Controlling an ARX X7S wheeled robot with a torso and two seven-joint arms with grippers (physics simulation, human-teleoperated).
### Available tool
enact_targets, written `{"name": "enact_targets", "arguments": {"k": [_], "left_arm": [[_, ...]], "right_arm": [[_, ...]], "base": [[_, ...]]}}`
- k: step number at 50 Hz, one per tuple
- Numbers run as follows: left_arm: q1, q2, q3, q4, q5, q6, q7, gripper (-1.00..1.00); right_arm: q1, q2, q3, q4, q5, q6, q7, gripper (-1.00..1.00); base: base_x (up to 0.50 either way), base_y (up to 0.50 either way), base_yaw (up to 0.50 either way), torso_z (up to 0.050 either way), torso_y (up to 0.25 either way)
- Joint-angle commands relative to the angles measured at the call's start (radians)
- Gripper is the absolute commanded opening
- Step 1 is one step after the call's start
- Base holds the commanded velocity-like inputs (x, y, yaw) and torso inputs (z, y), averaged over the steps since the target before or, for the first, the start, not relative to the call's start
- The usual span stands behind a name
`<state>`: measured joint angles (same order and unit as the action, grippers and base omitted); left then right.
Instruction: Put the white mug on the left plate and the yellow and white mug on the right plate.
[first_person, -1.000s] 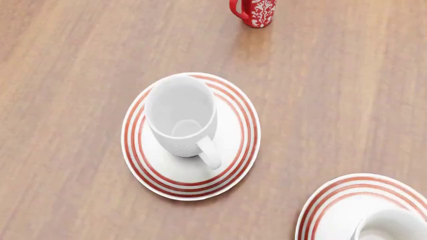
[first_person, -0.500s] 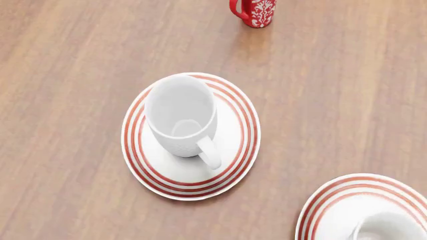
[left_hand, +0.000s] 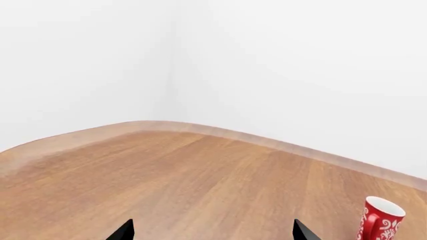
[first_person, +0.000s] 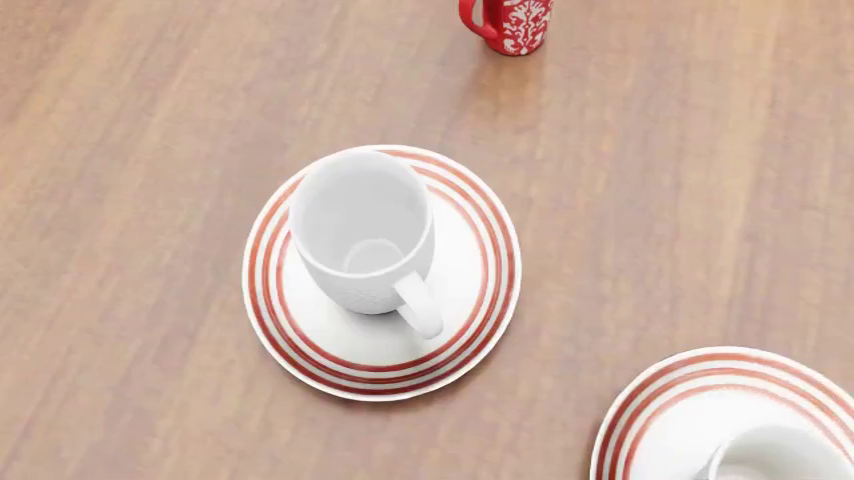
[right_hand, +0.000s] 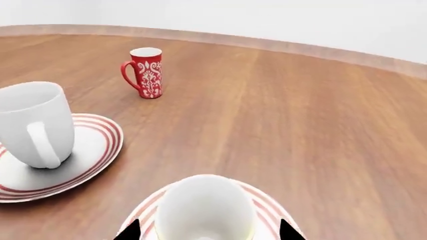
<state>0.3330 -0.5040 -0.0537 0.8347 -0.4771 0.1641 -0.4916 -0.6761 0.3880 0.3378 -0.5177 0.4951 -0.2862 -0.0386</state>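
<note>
The white mug (first_person: 363, 232) stands upright on the left plate (first_person: 475, 290), and we see its loop handle pointing toward the robot in the head view; the right wrist view shows the same mug (right_hand: 35, 122) resting on that plate (right_hand: 93, 155) with its handle facing the camera. The yellow and white mug (right_hand: 205, 210) sits on the right plate (right_hand: 263, 207), its white inside open to us and only a thin yellow edge visible at the rim; in the head view just the top of it (first_person: 781, 458) shows at the lower corner, on the ringed plate (first_person: 667, 400). The two plates lie apart on the wooden bench (first_person: 667, 200). A slim red mug (first_person: 510, 24) with a white pattern stands farther back, well apart from both plates. We see the right claw (right_hand: 208, 230) only as two dark fingertips, spread wide to either side of the yellow and white mug and holding nothing. The left claw (left_hand: 212, 231) is likewise wide, its tips over bare bench with the red mug (left_hand: 380, 219) off to one side.
</note>
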Motion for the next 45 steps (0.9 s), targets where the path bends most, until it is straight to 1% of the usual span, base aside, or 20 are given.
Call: {"name": "enact_targets", "arguments": {"k": [1,6,12,18,20,22,23,26,29,34,37,40,43,45], "left_arm": [[-0.007,-0.004,0.003,0.002,-0.002,-0.003,-0.004,1.0],[-0.021,0.001,0.024,-0.005,0.013,-0.014,-0.003,1.0],[-0.036,0.005,0.06,-0.013,0.041,-0.029,0.004,1.0],[-0.034,0.002,0.064,-0.023,0.037,-0.028,0.009,1.0],[-0.027,-0.003,0.061,-0.013,0.035,-0.026,0.011,1.0],[-0.051,-0.017,0.058,-0.001,0.021,-0.057,0.0,1.0],[-0.076,-0.034,0.056,0.016,-0.007,-0.086,-0.007,1.0],[-0.133,-0.056,0.066,0.042,-0.017,-0.15,-0.03,1.0],[-0.256,-0.083,0.1,0.032,-0.042,-0.255,-0.049,1.0],[-0.364,-0.104,0.133,0.01,-0.051,-0.349,-0.061,1.0],[-0.476,-0.116,0.161,-0.03,-0.07,-0.429,-0.062,1.0],[-0.587,-0.113,0.206,-0.069,-0.073,-0.505,-0.059,1.0],[-0.737,-0.093,0.274,-0.144,-0.073,-0.604,-0.045,1.0],[-0.812,-0.075,0.312,-0.19,-0.065,-0.638,-0.026,1.0]], "right_arm": [[0.008,0.049,0.039,-0.145,0.047,0.042,0.041,1.0],[0.069,0.093,0.047,-0.196,0.08,0.105,0.091,1.0],[0.199,0.159,0.011,-0.223,0.112,0.219,0.167,1.0],[0.344,0.209,-0.04,-0.223,0.163,0.32,0.229,1.0],[0.412,0.228,-0.061,-0.213,0.205,0.362,0.253,1.0],[0.492,0.243,-0.098,-0.196,0.221,0.41,0.28,1.0],[0.549,0.247,-0.133,-0.181,0.214,0.445,0.301,1.0],[0.634,0.244,-0.187,-0.149,0.206,0.486,0.319,1.0],[0.753,0.22,-0.257,-0.07,0.183,0.513,0.315,1.0],[0.848,0.186,-0.315,0.024,0.134,0.506,0.299,1.0],[0.895,0.157,-0.356,0.087,0.101,0.491,0.282,1.0],[0.944,0.127,-0.397,0.158,0.068,0.48,0.265,1.0],[1.01,0.091,-0.437,0.245,0.057,0.478,0.236,1.0],[1.057,0.071,-0.459,0.299,0.035,0.476,0.231,1.0]], "base": [[0.0,0.0,0.0,0.0,0.0],[0.0,0.0,0.0,0.0,0.0],[0.0,0.0,0.0,0.0,0.0],[0.0,0.0,0.0,0.0,0.0],[0.0,0.0,0.0,0.0,0.0],[0.0,0.0,0.0,0.0,0.0],[0.0,0.0,0.0,0.0,0.0],[0.0,0.0,0.0,0.0,0.0],[0.0,0.0,0.0,0.0,0.0],[0.0,0.0,0.0,0.0,0.0],[0.0,0.0,0.0,0.0,0.0],[0.0,0.0,0.0,0.0,0.0],[0.0,0.0,0.0,0.0,0.0],[0.0,0.0,0.0,0.0,0.0]]}}
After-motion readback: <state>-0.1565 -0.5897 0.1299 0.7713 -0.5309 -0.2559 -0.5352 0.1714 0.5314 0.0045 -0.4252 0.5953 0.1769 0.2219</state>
